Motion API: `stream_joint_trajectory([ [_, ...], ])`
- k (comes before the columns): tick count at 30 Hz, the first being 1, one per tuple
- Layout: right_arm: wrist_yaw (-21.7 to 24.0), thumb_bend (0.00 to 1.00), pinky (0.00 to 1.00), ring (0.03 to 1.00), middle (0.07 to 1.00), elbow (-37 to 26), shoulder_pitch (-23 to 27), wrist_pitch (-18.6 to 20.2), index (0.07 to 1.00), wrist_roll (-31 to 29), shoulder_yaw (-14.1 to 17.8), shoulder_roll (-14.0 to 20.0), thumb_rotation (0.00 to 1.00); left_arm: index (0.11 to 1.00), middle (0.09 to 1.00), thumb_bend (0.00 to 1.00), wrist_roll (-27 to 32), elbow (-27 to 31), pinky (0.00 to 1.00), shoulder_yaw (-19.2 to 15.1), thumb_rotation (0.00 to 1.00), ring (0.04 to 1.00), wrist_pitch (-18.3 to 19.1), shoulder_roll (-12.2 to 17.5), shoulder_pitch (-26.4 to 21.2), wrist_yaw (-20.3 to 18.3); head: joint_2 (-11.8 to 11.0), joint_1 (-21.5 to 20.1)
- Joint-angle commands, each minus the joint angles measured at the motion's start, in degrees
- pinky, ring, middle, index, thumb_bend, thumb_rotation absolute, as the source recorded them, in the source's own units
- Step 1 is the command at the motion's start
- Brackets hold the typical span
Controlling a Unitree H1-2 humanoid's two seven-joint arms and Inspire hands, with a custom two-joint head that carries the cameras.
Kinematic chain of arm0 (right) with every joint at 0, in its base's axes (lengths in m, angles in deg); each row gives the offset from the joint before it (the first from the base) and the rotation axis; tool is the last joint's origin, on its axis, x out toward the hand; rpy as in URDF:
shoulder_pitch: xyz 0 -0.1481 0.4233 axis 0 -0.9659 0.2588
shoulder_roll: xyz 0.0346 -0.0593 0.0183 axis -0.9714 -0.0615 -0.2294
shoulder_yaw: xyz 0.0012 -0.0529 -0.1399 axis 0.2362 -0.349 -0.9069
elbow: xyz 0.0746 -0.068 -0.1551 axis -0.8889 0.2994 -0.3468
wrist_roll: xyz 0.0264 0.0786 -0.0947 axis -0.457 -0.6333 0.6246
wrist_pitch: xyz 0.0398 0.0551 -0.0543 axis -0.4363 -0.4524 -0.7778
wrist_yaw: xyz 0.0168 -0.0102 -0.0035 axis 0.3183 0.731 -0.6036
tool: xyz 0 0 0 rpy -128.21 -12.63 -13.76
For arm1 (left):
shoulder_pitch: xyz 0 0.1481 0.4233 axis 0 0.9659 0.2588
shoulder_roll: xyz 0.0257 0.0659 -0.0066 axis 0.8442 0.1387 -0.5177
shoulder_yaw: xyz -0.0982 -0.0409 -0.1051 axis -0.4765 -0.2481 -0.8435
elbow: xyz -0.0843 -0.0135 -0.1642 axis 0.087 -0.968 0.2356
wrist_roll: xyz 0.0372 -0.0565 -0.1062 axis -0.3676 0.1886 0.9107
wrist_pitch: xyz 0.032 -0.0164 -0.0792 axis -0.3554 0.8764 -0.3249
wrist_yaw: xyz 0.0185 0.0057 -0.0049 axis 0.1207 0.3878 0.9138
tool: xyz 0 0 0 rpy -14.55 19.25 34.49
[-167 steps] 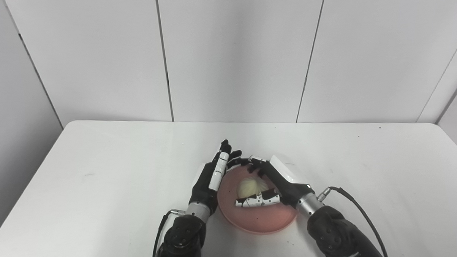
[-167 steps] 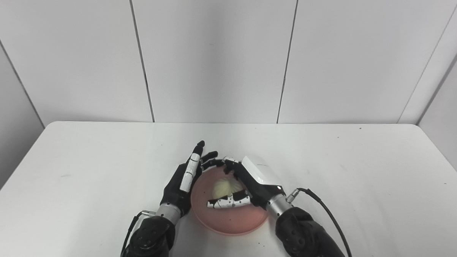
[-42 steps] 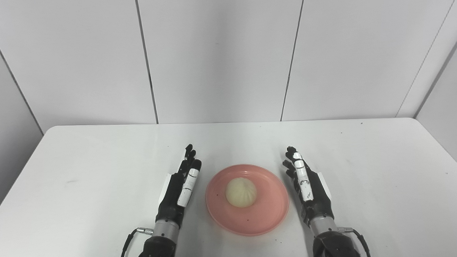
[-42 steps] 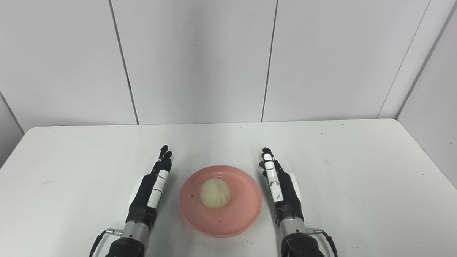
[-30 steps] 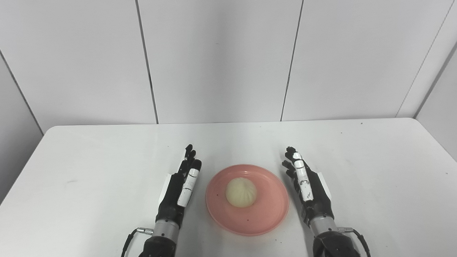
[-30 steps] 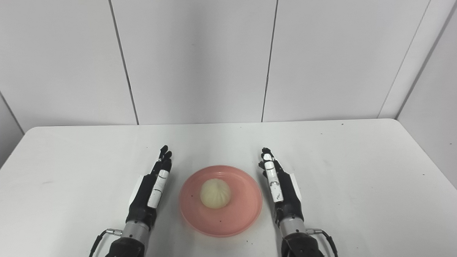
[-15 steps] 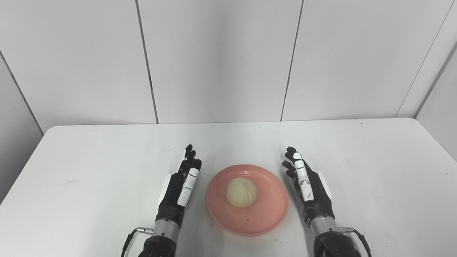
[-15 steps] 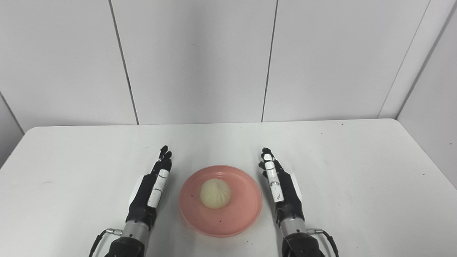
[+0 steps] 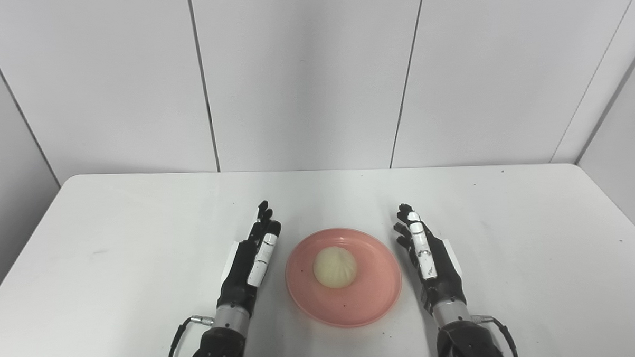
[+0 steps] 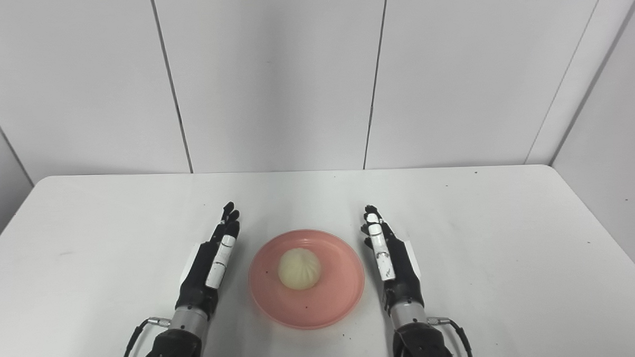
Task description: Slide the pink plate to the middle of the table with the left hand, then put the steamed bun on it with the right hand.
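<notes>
Pink plate [image 9: 374,303] sits near the middle of the white desk [image 9: 113,233] with the pale steamed bun [image 9: 335,266] on it, a bit toward the far side; left hand [image 9: 249,263] and right hand [image 9: 431,259] flank the plate, both empty, fingers straight and pointing away, neither touching it.

L hand [image 9: 249,265] and R hand [image 9: 431,259] both empty, fingers straight and extended fwd, palms facing inward toward each other, edge-on to cam. Both low over surface, contact w/ it can't tell. Forearms enter from bottom edge, roughly parallel, well apart. Cable at each wrist
</notes>
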Motion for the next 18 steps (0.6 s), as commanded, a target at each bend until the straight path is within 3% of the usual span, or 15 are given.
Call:
stream_joint_trajectory([
  [1,0.6,0.69,0.9,0.899,0.918,-1.9,0.5,0.6,0.897,-0.1,-0.3,0.1,1.0,1.0,1.0,0.71,-0.2,1.1,1.0,0.4,1.0,0.986,0.1,-0.3,-0.8,-0.1,0.1,0.0],
  [18,0.6,0.66,0.89,0.892,0.917,-2.5,0.5,2.0,0.894,-0.2,-0.3,-0.1,1.0,1.0,1.0,0.7,0.7,1.2,1.0,0.5,1.0,1.0,0.1,-0.4,-0.7,-1.0,0.2,0.1],
])
